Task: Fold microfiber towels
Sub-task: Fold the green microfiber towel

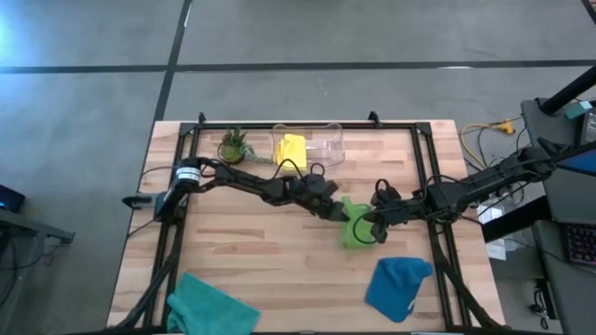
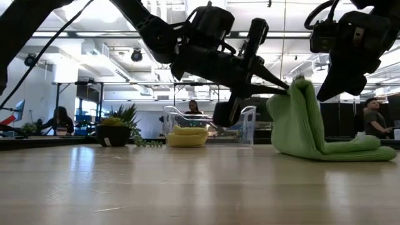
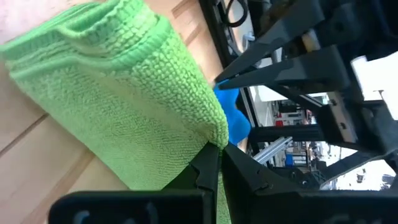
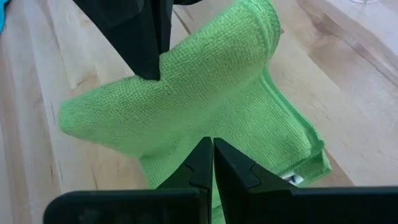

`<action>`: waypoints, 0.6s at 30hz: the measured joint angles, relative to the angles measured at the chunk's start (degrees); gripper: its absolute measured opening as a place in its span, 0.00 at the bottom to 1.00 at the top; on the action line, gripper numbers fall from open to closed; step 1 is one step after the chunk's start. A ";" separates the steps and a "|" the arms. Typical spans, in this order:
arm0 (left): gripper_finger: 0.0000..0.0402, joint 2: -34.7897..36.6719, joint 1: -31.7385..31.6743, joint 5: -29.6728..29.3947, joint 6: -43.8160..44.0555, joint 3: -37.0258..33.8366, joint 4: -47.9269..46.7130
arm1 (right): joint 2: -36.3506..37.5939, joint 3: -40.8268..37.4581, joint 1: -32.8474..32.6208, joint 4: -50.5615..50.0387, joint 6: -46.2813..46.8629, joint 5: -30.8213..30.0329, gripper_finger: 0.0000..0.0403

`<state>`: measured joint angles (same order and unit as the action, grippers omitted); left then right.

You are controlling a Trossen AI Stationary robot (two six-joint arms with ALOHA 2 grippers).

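Observation:
The lime green towel (image 1: 355,234), folded into several layers, lies right of the table's middle with one part drawn up into a peak (image 2: 299,112). My left gripper (image 1: 344,216) reaches in from the left and is shut on it. My right gripper (image 1: 371,229) comes from the right and is shut on nothing. The yellow towel (image 1: 291,147) lies in the clear bin (image 1: 324,144) at the far edge. Flat on the table near the front edge lie the blue towel (image 1: 399,287) and the teal towel (image 1: 209,307). My left gripper pinches a raised point of the lime green towel's edge (image 3: 210,127) between its two fingers. They come slanting slightly downward from the table's left. That part stands lifted, while the towel's lower part (image 2: 353,152) rests on the table. My right gripper holds no cloth between its two fingers, close beside the left gripper's hold. The fingers slant downward from the table's right. The cloth is pulled out into a point at the left gripper's hold; one layer or several, I cannot tell.
A small potted plant (image 1: 233,145) stands at the far edge, left of the bin. A black frame (image 1: 430,167) runs along the table's sides. Bare wood lies left of the green towel and toward the front middle.

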<state>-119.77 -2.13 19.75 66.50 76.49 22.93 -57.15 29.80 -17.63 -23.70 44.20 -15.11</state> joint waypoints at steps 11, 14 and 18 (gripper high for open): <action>0.00 -1.16 0.02 -0.53 0.55 0.03 0.45 | -3.18 -1.44 0.00 0.46 3.97 1.28 0.02; 0.00 -1.16 -0.15 -0.71 0.55 -0.15 0.43 | -6.13 -2.73 0.00 4.92 4.90 1.86 0.02; 0.00 -1.16 -0.15 -0.69 0.55 -0.21 0.54 | -12.11 -3.69 0.15 15.02 4.86 1.98 0.02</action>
<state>-120.92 -2.28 19.06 67.05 76.28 23.46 -69.27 26.11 -17.47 -8.67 49.06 -13.13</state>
